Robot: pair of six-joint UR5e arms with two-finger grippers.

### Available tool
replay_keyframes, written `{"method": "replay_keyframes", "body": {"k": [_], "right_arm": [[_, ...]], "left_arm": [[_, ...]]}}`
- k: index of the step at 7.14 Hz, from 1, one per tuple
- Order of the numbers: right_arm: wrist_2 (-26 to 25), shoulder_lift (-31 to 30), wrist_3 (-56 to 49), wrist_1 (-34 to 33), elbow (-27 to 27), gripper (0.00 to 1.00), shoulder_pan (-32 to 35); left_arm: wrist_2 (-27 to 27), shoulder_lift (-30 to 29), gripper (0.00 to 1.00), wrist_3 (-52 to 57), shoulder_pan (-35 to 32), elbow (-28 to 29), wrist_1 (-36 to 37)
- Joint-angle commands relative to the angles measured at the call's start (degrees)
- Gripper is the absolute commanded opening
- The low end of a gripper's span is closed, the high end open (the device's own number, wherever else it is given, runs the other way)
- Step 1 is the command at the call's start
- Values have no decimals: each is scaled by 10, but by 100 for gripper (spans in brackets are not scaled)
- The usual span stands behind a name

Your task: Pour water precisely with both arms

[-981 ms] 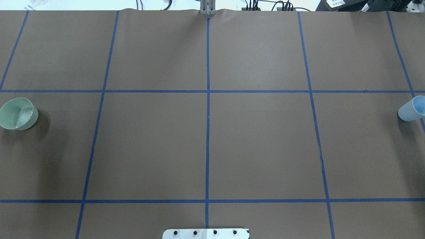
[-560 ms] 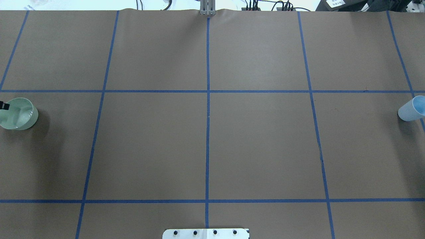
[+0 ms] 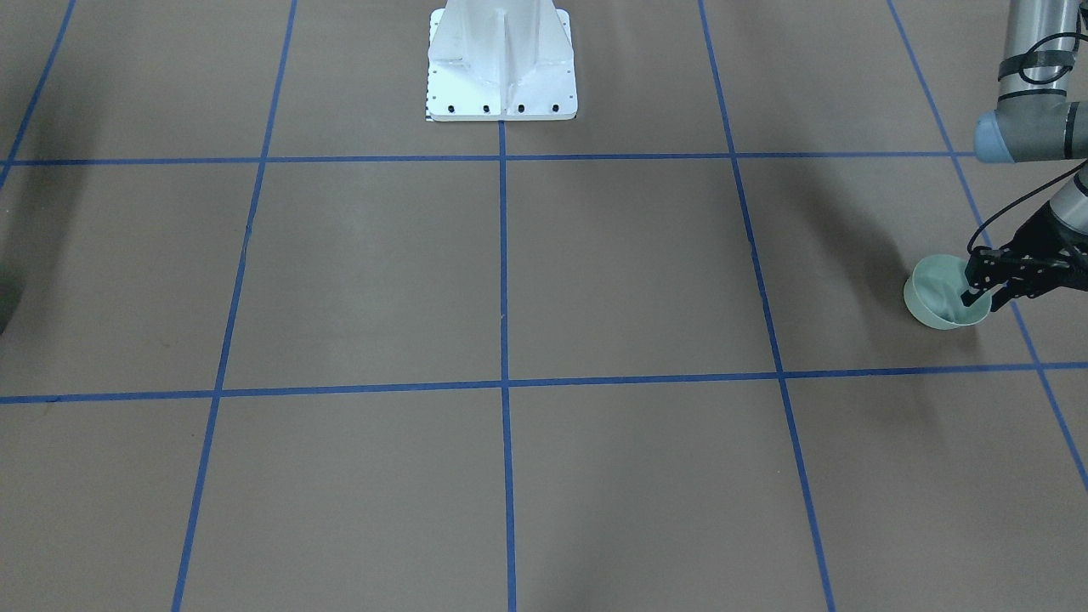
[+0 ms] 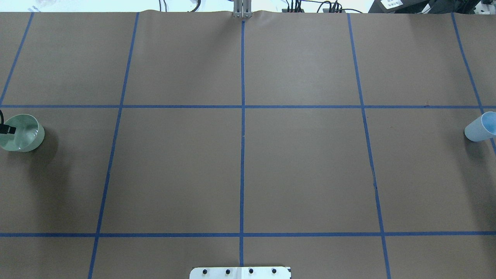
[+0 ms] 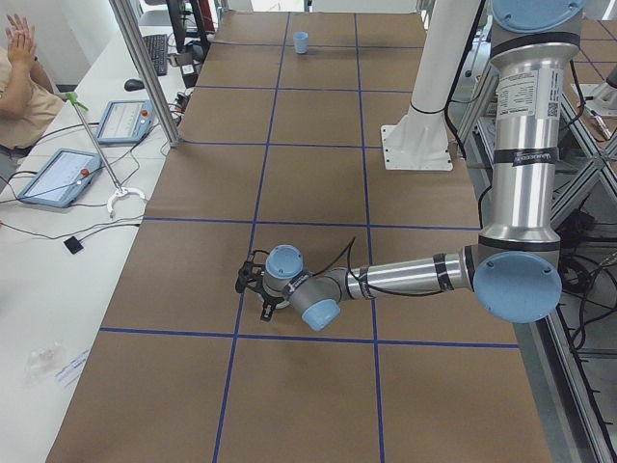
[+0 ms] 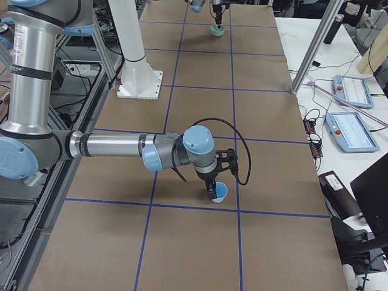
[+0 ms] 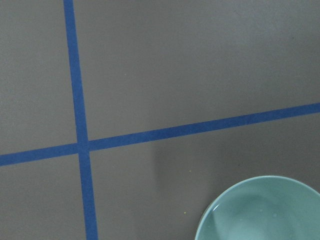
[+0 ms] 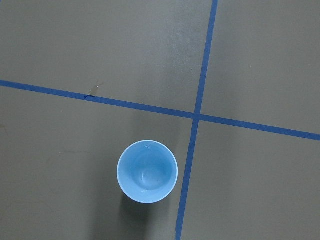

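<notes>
A: State of the left claw [image 3: 984,300]?
B: Fingers spread, grasping nothing. One finger hangs inside the green bowl [image 3: 931,293] and the other outside it, so the rim on the claw's side lies between them. Contact cannot be made out.
A: Where is the water [image 4: 26,135]?
B: A glossy pool in the bowl, directly below that claw's inside finger.
A: State of the right claw [image 6: 213,191]?
B: Fingers spread wide. It points down at the blue cup [image 8: 147,171], which stands upright well below its fingers. The two are not touching. Cup contents not discernible.
A: Layout?
B: Both vessels rest on the brown worktop [image 4: 302,162], marked with a blue tape grid [image 4: 242,155]. Each sits at its own claw, well apart from the other. The white pedestal [image 3: 501,68] stands between the two claws.
</notes>
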Motion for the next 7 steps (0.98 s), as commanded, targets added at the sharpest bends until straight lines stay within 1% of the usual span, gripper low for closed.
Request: {"method": "replay_keyframes", "body": {"k": [1, 2, 3, 5, 6, 7], "right_arm": [[0, 0, 0, 0, -1, 100, 0], [0, 0, 0, 0, -3, 100, 0], [0, 0, 1, 0, -4, 100, 0], [0, -1, 2, -1, -4, 100, 0], [1, -1, 4, -1, -5, 100, 0], [1, -1, 4, -1, -9, 100, 0]], "left_arm": [[-6, -2, 0, -3, 1, -8, -16], [-19, -7, 0, -10, 0, -33, -6], [-55, -19, 0, -35, 0, -57, 15], [-54, -68, 0, -96, 4, -123, 93], [-51, -98, 0, -126, 40, -152, 140], [-22, -151, 0, -182, 81, -157, 167]]}}
